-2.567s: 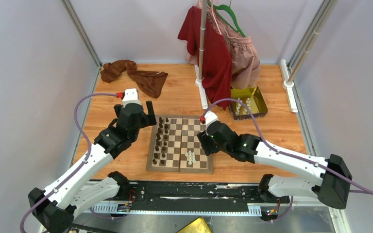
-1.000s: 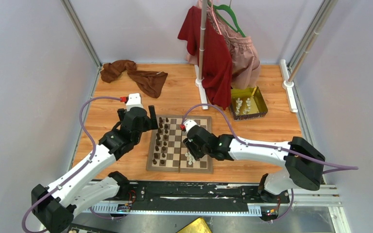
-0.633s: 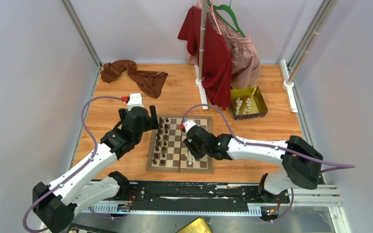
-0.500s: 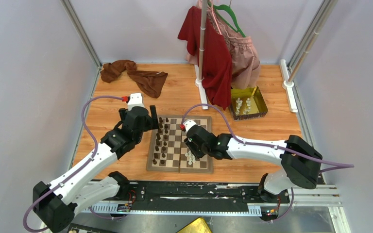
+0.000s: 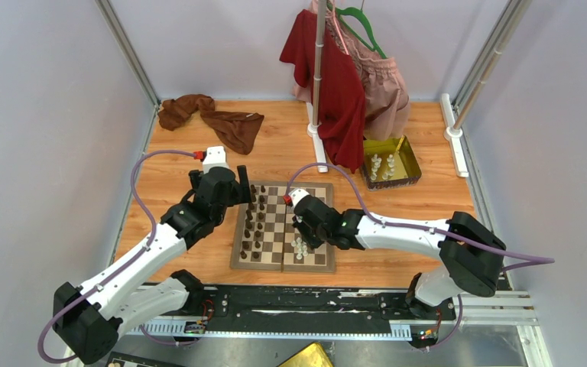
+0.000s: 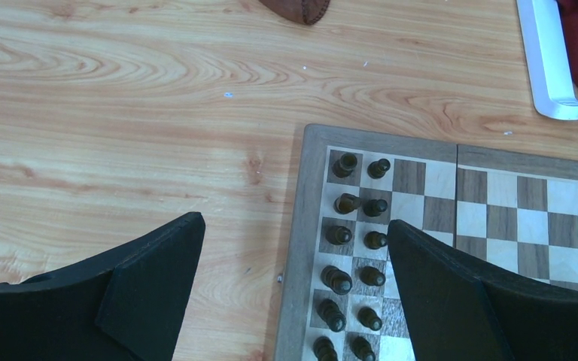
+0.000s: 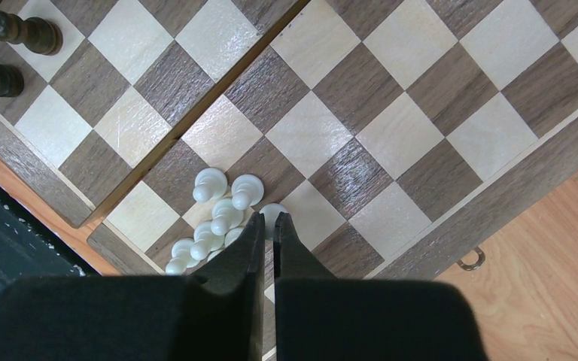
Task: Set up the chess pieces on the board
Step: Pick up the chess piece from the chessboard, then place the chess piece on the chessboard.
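The wooden board [image 5: 317, 200] lies mid-table, with dark chess pieces [image 5: 254, 222] in two columns along its left side. Several white pieces [image 5: 299, 247] cluster on its near right squares. My right gripper [image 5: 299, 234] hangs right over that cluster. In the right wrist view its fingers [image 7: 267, 216] are shut, with only a thin gap, on a white piece [image 7: 272, 213] at the edge of the cluster [image 7: 218, 210]. My left gripper [image 5: 242, 180] is open over the board's far left edge. In the left wrist view it [image 6: 295, 222] straddles the border and the dark pieces [image 6: 357, 233].
A gold tray [image 5: 409, 157] holding more white pieces sits at the back right. A clothes rack with red and pink garments [image 5: 340, 84] stands behind the board, its white foot [image 6: 549, 60] near the far edge. A brown cloth [image 5: 214, 118] lies at the back left.
My right gripper has closed over the white cluster, where it stood open a second ago. The left gripper has come down slightly toward the board's far left corner.
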Robot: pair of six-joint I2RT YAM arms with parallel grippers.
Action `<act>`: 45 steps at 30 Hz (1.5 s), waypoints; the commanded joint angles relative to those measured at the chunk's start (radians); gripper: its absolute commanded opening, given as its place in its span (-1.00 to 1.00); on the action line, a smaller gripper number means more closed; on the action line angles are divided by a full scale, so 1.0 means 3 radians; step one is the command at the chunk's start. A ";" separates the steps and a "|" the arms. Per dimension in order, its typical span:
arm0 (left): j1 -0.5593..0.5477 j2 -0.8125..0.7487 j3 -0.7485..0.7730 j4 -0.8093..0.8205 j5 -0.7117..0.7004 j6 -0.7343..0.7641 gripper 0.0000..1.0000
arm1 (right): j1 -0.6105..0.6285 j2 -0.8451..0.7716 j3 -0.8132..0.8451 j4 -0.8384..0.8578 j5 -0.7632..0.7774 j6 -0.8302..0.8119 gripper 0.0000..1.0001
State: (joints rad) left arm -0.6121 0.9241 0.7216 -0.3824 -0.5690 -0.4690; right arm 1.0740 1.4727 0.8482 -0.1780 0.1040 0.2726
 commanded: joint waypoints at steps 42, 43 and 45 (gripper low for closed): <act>-0.0027 -0.0048 -0.0073 0.0060 -0.0043 -0.0037 1.00 | -0.1126 0.1016 0.1201 -0.0102 0.0043 -0.0252 -1.00; -0.0029 -0.0038 -0.0077 0.0062 -0.0042 -0.0034 1.00 | -0.1132 0.1035 0.1215 -0.0100 0.0035 -0.0263 -1.00; -0.0029 -0.0031 -0.0078 0.0063 -0.0042 -0.0038 1.00 | -0.1148 0.1064 0.1243 -0.0099 0.0031 -0.0270 -1.00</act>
State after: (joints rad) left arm -0.6121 0.9192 0.7067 -0.3695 -0.5690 -0.4721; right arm 0.7448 1.7676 1.1820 -0.1993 0.1123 0.2134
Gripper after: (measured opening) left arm 0.997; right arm 0.031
